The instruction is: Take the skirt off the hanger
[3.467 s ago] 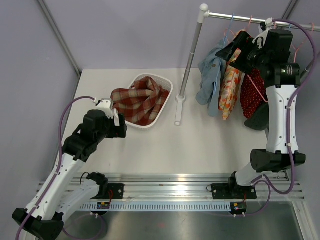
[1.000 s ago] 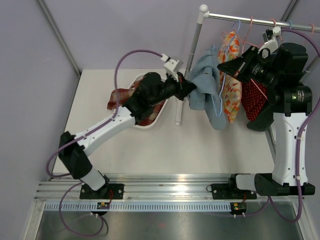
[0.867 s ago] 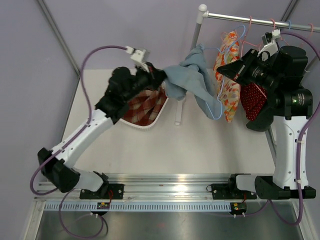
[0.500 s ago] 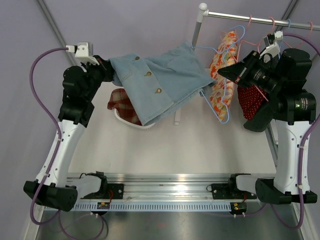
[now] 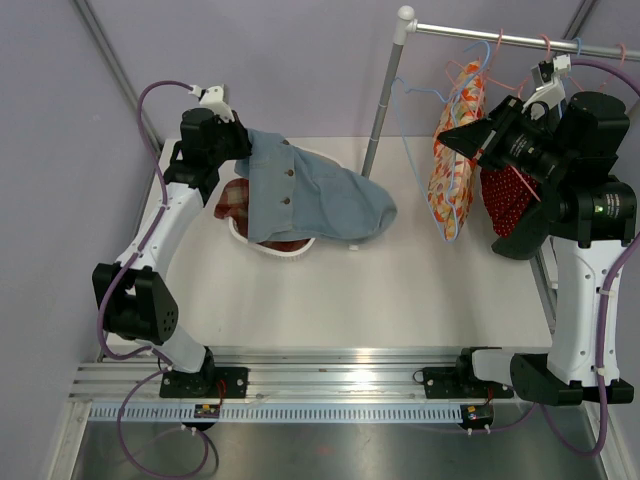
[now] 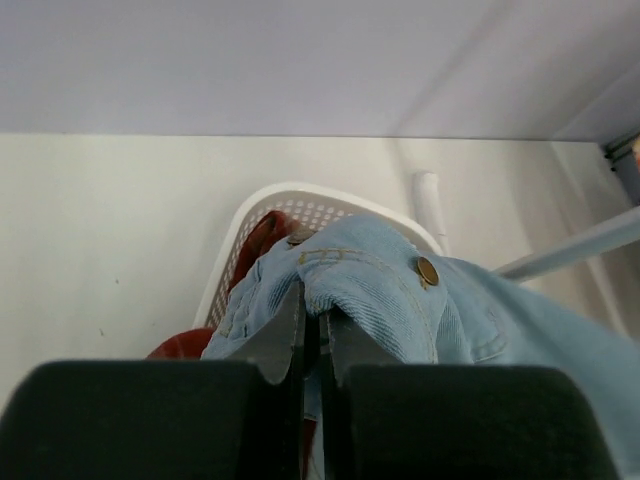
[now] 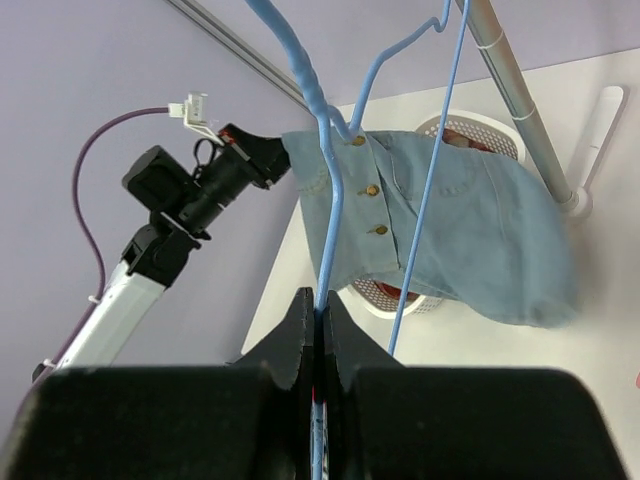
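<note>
The skirt [image 5: 310, 200] is blue denim with brass buttons. It hangs from my left gripper [image 5: 243, 145] and drapes down over the white basket, apart from the hanger. In the left wrist view, my left gripper [image 6: 312, 300] is shut on a fold of the skirt [image 6: 400, 290] at its waistband. The hanger [image 7: 333, 200] is bare blue wire, still hooked near the rail. My right gripper [image 7: 320, 300] is shut on its shoulder wire. From the right wrist view, the skirt [image 7: 460, 230] lies well beyond the hanger.
A white basket [image 6: 300, 192] holds a red plaid cloth [image 5: 232, 195] under the skirt. The rail [image 5: 500, 40] on its pole [image 5: 380, 110] carries an orange floral garment [image 5: 445, 170] and a red one [image 5: 500, 195], close beside my right arm.
My left arm has pulled the skirt left, off the hanger. The skirt has dropped from a stretched span to a drape over the basket. The hanger has swung back toward the rail.
</note>
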Controlling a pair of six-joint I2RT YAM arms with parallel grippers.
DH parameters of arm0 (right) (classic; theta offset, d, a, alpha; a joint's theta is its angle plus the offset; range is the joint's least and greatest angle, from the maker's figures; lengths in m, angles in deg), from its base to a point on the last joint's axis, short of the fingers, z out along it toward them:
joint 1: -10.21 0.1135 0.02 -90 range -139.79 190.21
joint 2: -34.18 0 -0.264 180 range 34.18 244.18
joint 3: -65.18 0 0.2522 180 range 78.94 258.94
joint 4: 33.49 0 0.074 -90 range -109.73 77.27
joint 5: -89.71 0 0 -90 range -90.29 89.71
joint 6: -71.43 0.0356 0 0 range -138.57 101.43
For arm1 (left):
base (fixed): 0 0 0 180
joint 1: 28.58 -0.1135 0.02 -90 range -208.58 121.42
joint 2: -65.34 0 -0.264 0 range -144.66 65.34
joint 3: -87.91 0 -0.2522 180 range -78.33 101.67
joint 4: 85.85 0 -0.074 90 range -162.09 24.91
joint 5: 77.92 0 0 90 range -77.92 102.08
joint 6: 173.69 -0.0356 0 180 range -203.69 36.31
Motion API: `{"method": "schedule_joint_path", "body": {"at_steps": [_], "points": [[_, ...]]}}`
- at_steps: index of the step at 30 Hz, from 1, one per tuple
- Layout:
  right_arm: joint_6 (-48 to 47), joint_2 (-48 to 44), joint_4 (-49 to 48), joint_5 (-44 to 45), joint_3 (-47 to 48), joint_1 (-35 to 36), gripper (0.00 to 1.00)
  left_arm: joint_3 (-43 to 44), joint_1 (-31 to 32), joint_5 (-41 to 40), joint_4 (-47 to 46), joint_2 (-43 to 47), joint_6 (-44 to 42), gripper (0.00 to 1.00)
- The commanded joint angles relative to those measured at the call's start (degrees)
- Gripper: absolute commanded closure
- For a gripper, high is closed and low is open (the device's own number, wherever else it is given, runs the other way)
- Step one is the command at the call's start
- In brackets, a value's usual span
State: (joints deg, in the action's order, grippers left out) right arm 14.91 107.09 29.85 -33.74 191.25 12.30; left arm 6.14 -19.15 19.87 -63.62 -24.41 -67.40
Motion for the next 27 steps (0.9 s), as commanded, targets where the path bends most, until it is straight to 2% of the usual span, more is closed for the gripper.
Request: {"method": "schedule_joint_path", "body": {"at_steps": [1, 3, 7, 8, 10, 11, 15, 19, 23, 27], "points": [[-1.48, 0.13, -2.12, 0.84, 2.38, -0.07, 1.00, -0.78, -0.99, -1.82, -5.83, -0.24, -0.30, 1.00], [-1.48, 0.22, -2.30, 0.93, 2.38, -0.15, 1.00, -1.41, -0.56, -1.73, -5.40, -2.78, 0.14, 1.00], [-1.83, 1.80, -1.77, 2.24, 4.13, -0.07, 1.00, 0.60, 2.60, -10.05, 0.31, -9.37, -1.44, 1.00], [-2.53, 2.33, -0.46, 2.69, 4.93, -0.07, 1.00, 1.22, 3.48, -10.34, 3.02, -12.08, -1.35, 0.84], [-3.15, 3.29, 0.60, 4.35, 6.77, -0.07, 1.00, 2.45, 4.54, -10.51, 5.58, -14.73, -0.31, 0.34], [-3.76, 3.65, 1.21, 5.49, 7.39, -0.07, 1.00, 4.02, 5.67, -11.56, 8.29, -15.53, -0.12, 0.01], [-5.35, 5.75, 4.37, 9.19, 10.73, -0.15, 1.00, 1.94, 8.23, -17.98, 8.93, -11.34, 1.46, 0.01], [-7.10, 9.35, 6.49, 14.37, 15.55, -0.07, 1.00, -0.26, 8.32, -18.35, 11.47, 1.39, 3.92, 0.01], [-7.37, 11.55, 3.95, 16.58, 16.36, -0.07, 1.00, -0.88, 8.67, -15.18, 21.37, 16.76, 2.17, 0.01], [-5.09, 15.77, -0.53, 14.57, 17.24, -0.07, 1.00, -5.79, 8.67, -13.85, 30.54, 28.30, -0.38, 0.01]]}}
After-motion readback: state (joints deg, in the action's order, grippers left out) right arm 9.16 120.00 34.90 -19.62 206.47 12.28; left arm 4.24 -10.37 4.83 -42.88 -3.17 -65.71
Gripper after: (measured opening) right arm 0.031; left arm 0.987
